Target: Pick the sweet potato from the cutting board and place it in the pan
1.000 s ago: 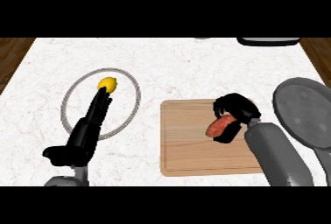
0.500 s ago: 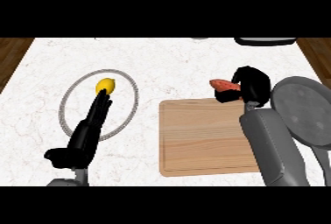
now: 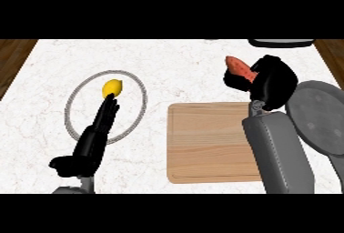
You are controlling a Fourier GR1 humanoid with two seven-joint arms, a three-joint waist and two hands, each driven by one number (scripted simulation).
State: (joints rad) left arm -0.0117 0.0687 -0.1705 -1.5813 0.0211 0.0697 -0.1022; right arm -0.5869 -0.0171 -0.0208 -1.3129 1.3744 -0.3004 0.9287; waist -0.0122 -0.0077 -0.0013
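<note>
Sweet potato is off the board, held up over the counter beyond the board's far edge, tilted, orange end poking out up-left of the fist. Right hand has fingers curled around it. Pan sits just right of the hand and forearm, dark grey, partly cut off by the frame. Left hand rests over the plate, fingers straight, tips near a lemon on it.

Kitchen setting: white marble counter with wooden cutting board, grey pan at right, plate bearing lemon at left.
</note>
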